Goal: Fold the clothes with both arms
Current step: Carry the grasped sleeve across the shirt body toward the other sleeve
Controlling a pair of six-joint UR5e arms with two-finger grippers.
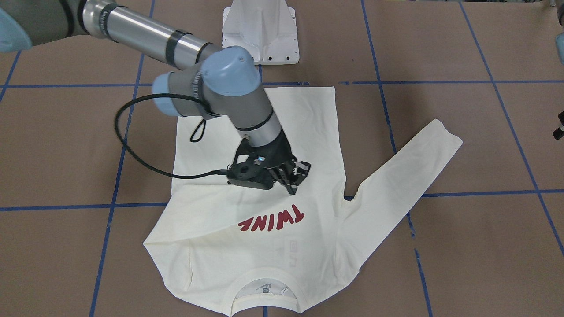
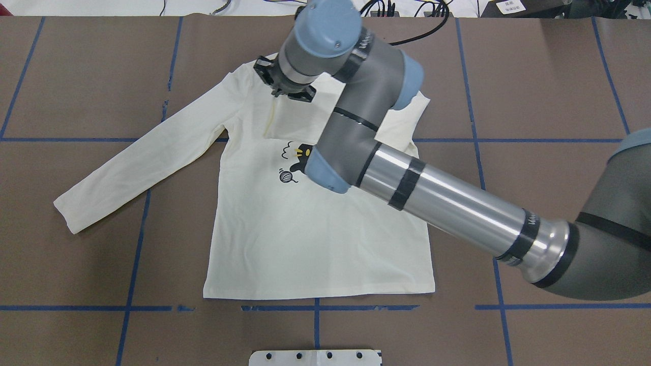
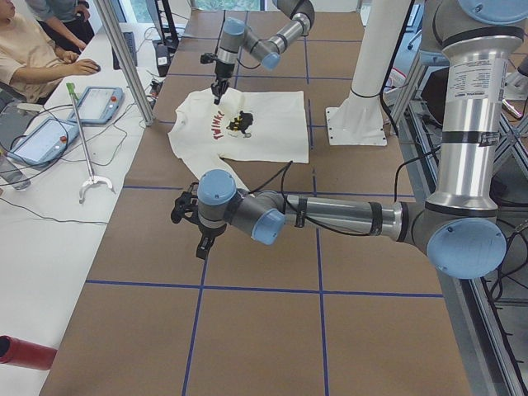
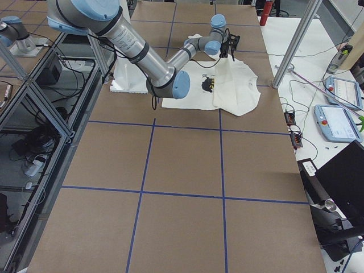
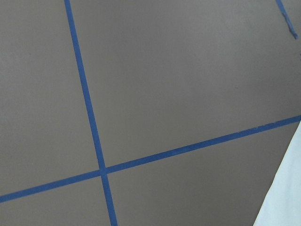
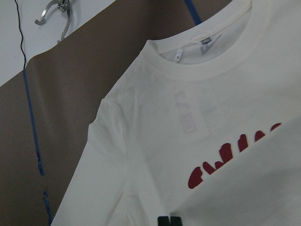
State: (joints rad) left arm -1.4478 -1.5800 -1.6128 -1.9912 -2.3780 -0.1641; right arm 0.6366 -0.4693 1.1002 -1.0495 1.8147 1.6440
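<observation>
The brown surface [image 2: 534, 76] carries blue tape lines [image 2: 356, 307]; a person [image 3: 25, 58] sits beside it. The shirt [image 2: 315, 239] lies flat in the middle, its long axis near to far and its collar pointing away from the robot. The right gripper [image 1: 292, 187] stands over it, closed and empty. For the left gripper [image 3: 200, 246], I cannot tell.

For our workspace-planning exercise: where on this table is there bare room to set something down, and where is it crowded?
Bare table fills the angle between the shirt and its outstretched sleeve, and the strip between its hem and the white base. Crowded: the shirt's chest, under the right gripper.
</observation>
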